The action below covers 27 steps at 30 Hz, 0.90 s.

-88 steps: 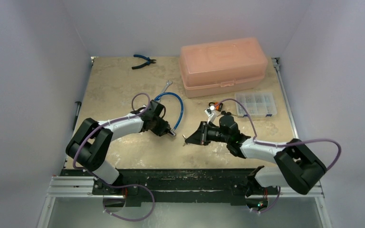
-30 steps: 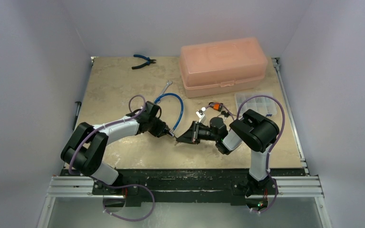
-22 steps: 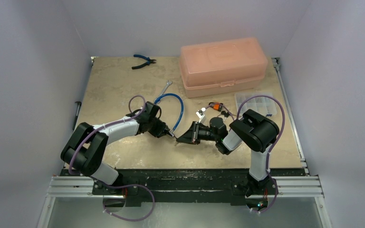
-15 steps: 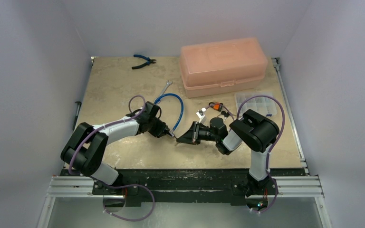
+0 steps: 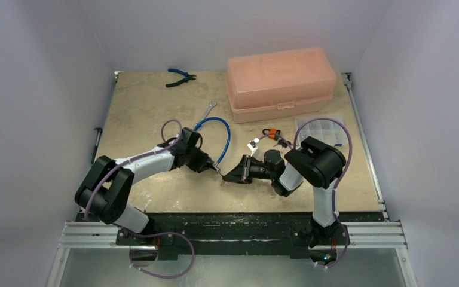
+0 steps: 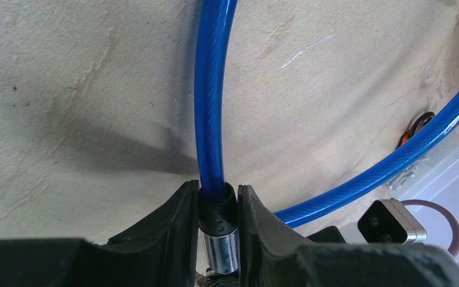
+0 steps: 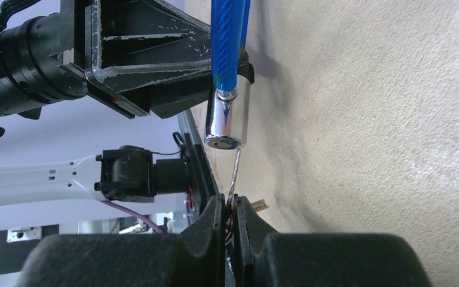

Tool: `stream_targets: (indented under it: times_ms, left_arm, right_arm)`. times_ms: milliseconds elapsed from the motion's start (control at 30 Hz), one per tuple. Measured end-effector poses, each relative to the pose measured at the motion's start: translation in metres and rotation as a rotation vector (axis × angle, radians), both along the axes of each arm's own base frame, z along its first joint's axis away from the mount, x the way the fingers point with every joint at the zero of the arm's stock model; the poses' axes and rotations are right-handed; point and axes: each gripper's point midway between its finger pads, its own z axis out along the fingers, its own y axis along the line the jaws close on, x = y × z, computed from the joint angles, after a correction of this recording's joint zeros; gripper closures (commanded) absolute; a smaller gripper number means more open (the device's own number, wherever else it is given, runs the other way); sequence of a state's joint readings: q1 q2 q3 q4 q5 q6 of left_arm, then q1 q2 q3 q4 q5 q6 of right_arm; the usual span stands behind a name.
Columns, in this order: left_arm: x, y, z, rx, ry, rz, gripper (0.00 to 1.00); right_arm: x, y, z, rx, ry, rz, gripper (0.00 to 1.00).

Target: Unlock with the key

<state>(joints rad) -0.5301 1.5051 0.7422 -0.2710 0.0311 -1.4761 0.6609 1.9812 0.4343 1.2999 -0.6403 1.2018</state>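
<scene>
Right wrist view: we see our right gripper (image 7: 231,206) pinched nearly shut on the thin key (image 7: 234,170), its tip just beside the keyhole face of the chrome lock cylinder (image 7: 227,116). Our left gripper (image 6: 217,200) clamps the black collar (image 6: 217,210) directly behind that cylinder, where the blue cable (image 6: 212,101) leaves it. The pink box (image 5: 282,82) stands well beyond the cylinder.

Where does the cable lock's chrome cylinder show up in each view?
Top external: chrome cylinder near picture centre, tiny.
Left wrist: bottom centre, gripped by the left claw.
Right wrist: upper centre, just above the key.
Shared landmark: the blue cable entering it.
</scene>
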Motion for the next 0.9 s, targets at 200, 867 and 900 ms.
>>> stream_targets:
  times_ms: [200,867,900]
  left_arm:
    - [0.0,0.0001,0.0,-0.001,0.001,0.003,1.0]
    - [0.0,0.0,0.0,-0.001,0.001,0.002,1.0]
    - [0.0,0.0,0.0,-0.001,0.001,0.002,1.0]
  right_arm:
    - [0.0,0.0005,0.0019,0.009,-0.001,0.001,1.0]
    - [-0.0006,0.0007,0.003,0.013,-0.002,0.004,1.0]
    - [-0.0006,0.0006,0.003,0.013,-0.002,0.004,1.0]
